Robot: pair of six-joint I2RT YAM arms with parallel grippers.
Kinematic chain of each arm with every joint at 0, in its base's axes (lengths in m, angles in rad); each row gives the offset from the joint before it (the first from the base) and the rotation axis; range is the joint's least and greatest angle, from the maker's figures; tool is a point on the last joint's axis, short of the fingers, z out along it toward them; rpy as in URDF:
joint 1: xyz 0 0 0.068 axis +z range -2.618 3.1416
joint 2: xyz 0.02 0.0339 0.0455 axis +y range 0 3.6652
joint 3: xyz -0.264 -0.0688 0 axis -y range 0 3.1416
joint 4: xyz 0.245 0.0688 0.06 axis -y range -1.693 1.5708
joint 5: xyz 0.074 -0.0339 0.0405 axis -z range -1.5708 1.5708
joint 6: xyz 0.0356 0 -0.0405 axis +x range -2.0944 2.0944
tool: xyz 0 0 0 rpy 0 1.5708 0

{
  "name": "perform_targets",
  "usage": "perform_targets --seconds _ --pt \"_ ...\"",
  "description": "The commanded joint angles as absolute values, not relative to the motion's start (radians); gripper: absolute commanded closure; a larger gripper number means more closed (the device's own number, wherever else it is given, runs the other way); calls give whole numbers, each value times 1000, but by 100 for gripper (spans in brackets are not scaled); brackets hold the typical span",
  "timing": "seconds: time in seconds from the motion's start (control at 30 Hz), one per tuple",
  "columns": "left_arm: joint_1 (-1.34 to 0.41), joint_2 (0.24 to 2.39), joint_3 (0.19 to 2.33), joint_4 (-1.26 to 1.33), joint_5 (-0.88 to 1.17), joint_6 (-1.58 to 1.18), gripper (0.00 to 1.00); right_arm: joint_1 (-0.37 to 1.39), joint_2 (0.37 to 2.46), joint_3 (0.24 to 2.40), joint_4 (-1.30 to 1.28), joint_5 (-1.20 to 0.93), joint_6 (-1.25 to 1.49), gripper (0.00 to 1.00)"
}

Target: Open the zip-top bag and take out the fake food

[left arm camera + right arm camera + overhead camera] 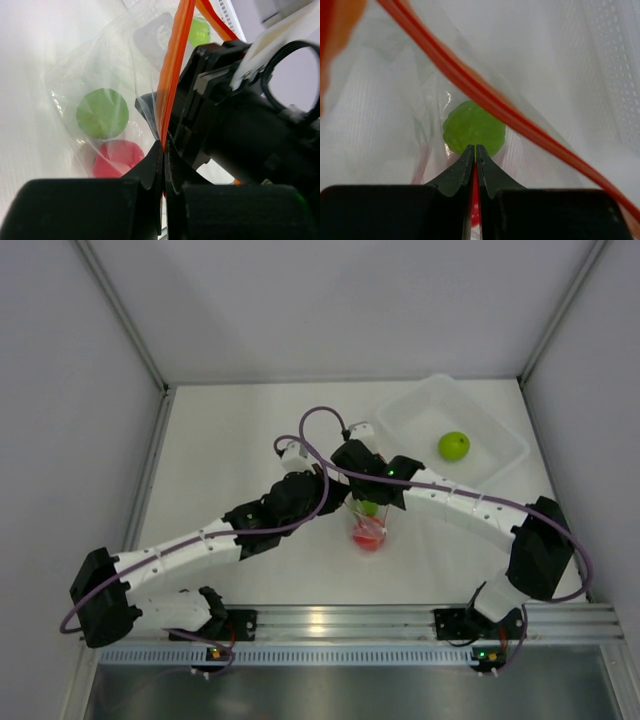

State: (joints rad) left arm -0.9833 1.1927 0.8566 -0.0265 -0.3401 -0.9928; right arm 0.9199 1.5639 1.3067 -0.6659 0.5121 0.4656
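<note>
Overhead only: clear rigid tub [490, 425] holding a lime-green plastic ball [453, 446]. Wrist views: clear crinkly zip-top bag [100, 65] holding green ball [102, 113] and red ball [117, 156]; left gripper pinched tight on its mouth, right gripper shut in the opening.

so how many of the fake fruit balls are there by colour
green balls: 2, one in the clear tub, one inside the zip-top bag
red balls: 1, inside the bag
total: 3

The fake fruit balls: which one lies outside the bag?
The lime green ball in the clear tub; the other green one and the red one sit inside the zip-top bag.
</note>
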Motion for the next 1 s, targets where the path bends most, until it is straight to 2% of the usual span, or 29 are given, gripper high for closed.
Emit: perform_targets --seconds 0.0,0.33,0.53,0.97 --pt "-980 1151 839 9 -367 -992 100 920 1589 1276 -604 514 491 95" --pt "-974 1123 801 9 -344 -991 100 893 1641 1236 -565 480 466 93" --pt "-969 1120 798 11 -331 -979 100 884 1664 1229 -537 442 440 81" --pt "-953 1143 759 9 -348 -966 100 870 1657 1167 -416 350 429 68"
